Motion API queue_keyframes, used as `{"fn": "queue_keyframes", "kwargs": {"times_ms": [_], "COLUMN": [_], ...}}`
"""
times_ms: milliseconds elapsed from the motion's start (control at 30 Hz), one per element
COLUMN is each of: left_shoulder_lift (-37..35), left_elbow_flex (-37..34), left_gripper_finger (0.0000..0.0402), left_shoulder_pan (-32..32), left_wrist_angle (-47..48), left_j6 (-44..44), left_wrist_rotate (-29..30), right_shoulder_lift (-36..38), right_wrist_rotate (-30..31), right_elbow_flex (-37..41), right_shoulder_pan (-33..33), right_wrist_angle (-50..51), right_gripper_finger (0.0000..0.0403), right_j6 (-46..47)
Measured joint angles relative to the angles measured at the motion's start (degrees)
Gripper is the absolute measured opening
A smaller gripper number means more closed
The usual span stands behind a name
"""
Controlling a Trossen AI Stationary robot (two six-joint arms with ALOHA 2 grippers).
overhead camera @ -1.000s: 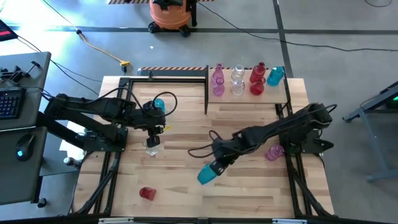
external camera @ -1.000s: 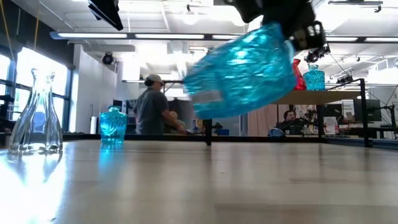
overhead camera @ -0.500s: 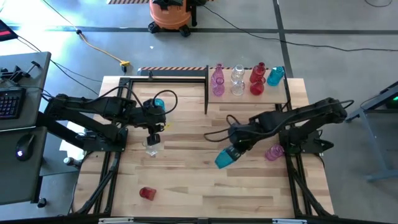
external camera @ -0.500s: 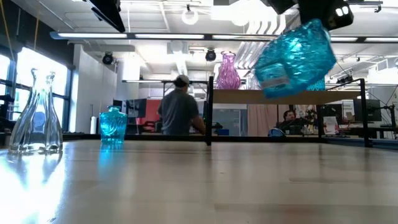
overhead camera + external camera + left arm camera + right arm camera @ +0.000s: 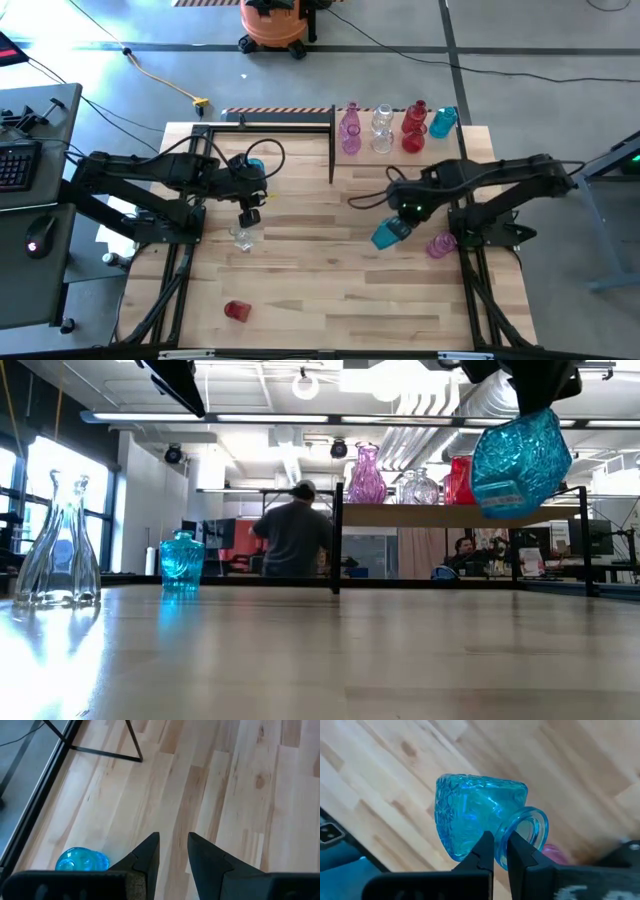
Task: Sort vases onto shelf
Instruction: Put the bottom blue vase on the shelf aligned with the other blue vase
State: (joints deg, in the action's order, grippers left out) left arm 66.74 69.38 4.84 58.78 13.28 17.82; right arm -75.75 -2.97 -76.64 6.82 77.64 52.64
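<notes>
The right tool (image 5: 398,222) grips a teal vase (image 5: 388,233) by the rim of its mouth, fingers (image 5: 485,851) pinched closed on the glass, and holds it tilted in the air above the tabletop (image 5: 320,280), in front of the shelf (image 5: 400,158) and clear of it. In the low view the teal vase (image 5: 520,460) hangs at about the height of the shelf's board (image 5: 440,515). On the shelf stand four vases in a row: a pink one (image 5: 350,130), a clear one (image 5: 382,130), a red one (image 5: 414,128) and a second teal one (image 5: 443,122) at the shelf's right end. A pink squat vase (image 5: 439,245) lies on the tabletop in front of the shelf's right end, just beside the held vase. The left tool (image 5: 249,210) hovers well to the left of the shelf with its fingers (image 5: 150,852) slightly parted and nothing between them. A tall clear vase (image 5: 244,238) stands on the tabletop just in front of that tool, and a small teal jar (image 5: 256,167) stands behind it, nearer the shelf's left post. A red vase (image 5: 236,310) lies on its side near the tabletop's front edge, well apart from the shelf. Beyond the tabletop, in the low view, a person (image 5: 296,540) stands in the room.
</notes>
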Motion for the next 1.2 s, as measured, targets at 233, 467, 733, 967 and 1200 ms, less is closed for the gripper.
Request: {"fn": "queue_keyframes", "kwargs": {"times_ms": [233, 467, 733, 967, 1200], "left_shoulder_lift": [0.0, 0.0, 0.0, 0.0, 0.0], "left_elbow_flex": [0.0, 0.0, 0.0, 0.0, 0.0], "left_gripper_finger": [0.009, 0.009, 0.009, 0.009, 0.009], "left_shoulder_pan": [0.03, 0.04, 0.04, 0.04, 0.04], "left_wrist_angle": [0.0, 0.0, 0.0, -0.02, 0.0], "left_j6": [0.0, 0.02, 0.02, 0.04, 0.04], "left_wrist_rotate": [-0.02, -0.04, -0.07, -0.11, -0.11], "right_shoulder_lift": [3.04, 5.43, 6.94, 7.28, 7.28], "right_wrist_rotate": [1.17, 1.96, 3.25, 4.27, 6.93], "right_elbow_flex": [0.0, -0.02, -0.04, -0.07, -0.07], "right_shoulder_pan": [-4.26, -8.04, -12.61, -16.37, -19.28], "right_wrist_angle": [4.32, 8.84, 12.6, 12.3, 12.36], "right_gripper_finger": [0.0, 0.0, 0.0, 0.0, 0.0], "right_j6": [-7.72, -14.77, -23.25, -31.48, -37.14]}}
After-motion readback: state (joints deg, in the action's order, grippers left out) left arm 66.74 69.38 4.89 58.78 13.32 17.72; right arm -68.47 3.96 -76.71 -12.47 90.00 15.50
